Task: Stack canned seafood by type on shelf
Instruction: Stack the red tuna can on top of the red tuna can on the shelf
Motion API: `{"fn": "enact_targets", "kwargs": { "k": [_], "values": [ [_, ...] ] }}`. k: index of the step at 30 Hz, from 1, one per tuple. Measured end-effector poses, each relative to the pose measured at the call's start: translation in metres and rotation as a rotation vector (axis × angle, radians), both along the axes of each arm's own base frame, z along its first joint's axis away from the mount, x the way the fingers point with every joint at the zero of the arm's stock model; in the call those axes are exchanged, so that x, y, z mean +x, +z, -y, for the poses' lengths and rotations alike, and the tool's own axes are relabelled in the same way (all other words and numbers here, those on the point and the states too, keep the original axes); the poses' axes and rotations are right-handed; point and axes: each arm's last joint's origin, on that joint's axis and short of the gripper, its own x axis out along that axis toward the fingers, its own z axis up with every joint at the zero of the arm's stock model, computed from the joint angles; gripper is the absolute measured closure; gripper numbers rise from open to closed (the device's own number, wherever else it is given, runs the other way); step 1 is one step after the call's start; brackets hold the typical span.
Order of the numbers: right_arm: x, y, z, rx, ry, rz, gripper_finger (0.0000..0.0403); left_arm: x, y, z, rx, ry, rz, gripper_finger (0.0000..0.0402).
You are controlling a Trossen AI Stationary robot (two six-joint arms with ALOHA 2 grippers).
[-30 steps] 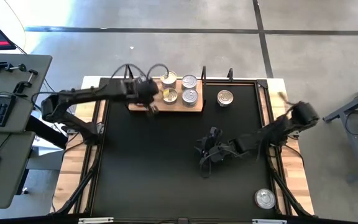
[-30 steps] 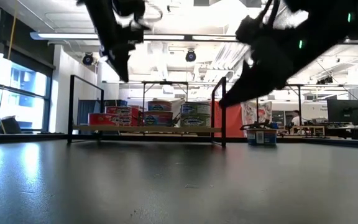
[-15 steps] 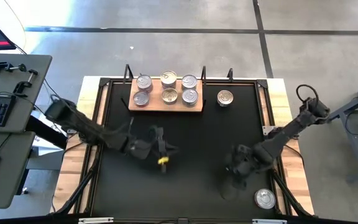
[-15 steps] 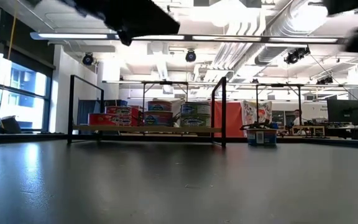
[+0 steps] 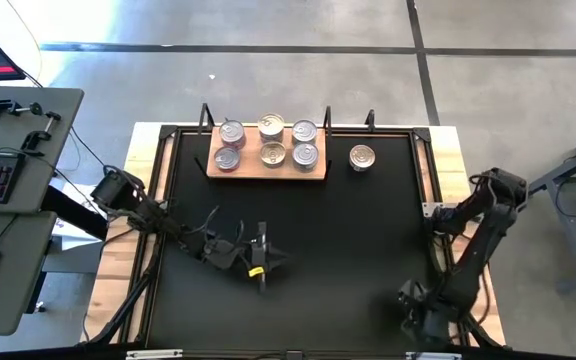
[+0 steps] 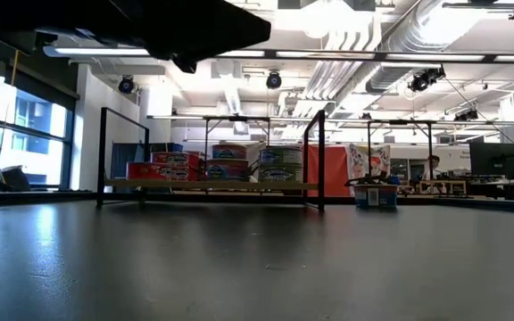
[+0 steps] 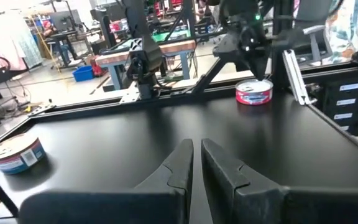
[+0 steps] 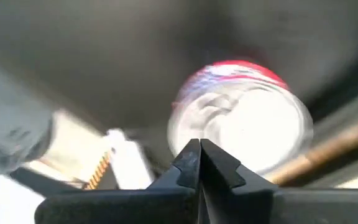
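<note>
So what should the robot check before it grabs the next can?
1. Right gripper over the red-sided can at the table's near right corner: ok.
2. Right gripper open to fit round the can: not ok, fingers are shut.
3. Left gripper out of the way, mid-table: ok, shut and empty.
4. Room on the shelf: cannot tell, six cans already sit there.
5. Stray can right of the shelf still waiting: ok, on the table.
</note>
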Motion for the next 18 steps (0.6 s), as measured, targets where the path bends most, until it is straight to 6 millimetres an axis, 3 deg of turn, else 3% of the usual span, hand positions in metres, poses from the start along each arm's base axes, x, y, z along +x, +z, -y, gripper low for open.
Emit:
{"fn": "enact_targets", "kwargs": {
  "k": [4,11,18],
  "values": [
    [-0.003,-0.013,-0.006,0.005,-0.003,-0.182,0.0402,0.000,-0.001,-0.001,0.012,0.002,-0.003,0.0378],
    [0.024,-0.028,0.007,-0.031,0.039,-0.175,0.0403,0.001,-0.002,-0.002,0.017,0.004,-0.014,0.0378],
    [0.050,-0.034,0.021,0.014,0.204,-0.108,0.0403,0.001,-0.002,-0.002,0.008,0.003,-0.014,0.0378]
  ]
}}
